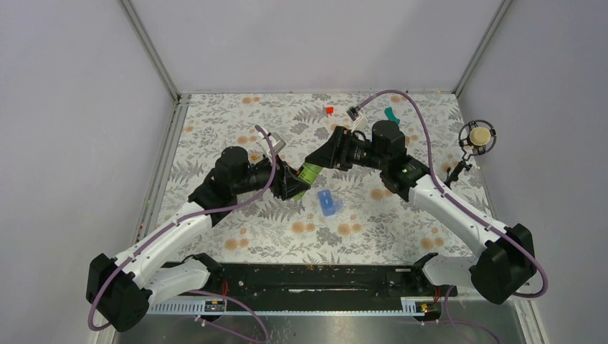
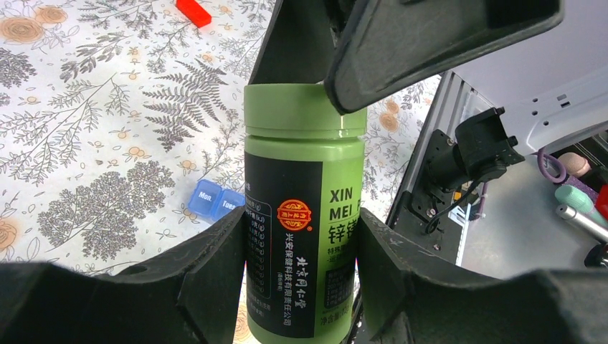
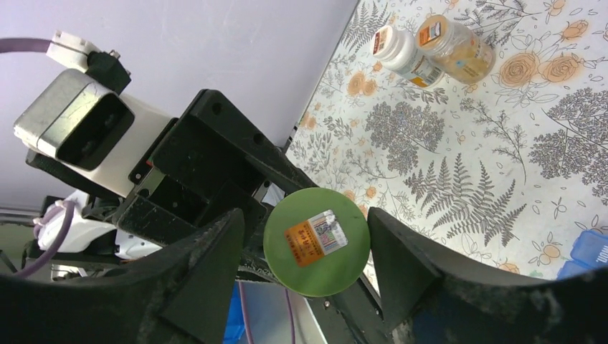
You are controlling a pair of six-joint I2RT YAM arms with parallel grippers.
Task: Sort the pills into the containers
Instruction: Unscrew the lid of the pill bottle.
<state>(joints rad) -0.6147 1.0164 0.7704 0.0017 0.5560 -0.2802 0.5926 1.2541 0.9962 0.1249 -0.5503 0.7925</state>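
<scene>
My left gripper is shut on the body of a green pill bottle with a black label and holds it above the table. My right gripper is open, its jaws on either side of the bottle's green cap with small gaps. One of its fingers overlaps the cap in the left wrist view. The translucent blue pill box lies on the floral table just below the bottle, lids marked Mon and Tue.
Two more pill bottles, one white and one amber, lie side by side on the table. A red block and a teal object lie at the far edge. A round microphone-like device stands at the right.
</scene>
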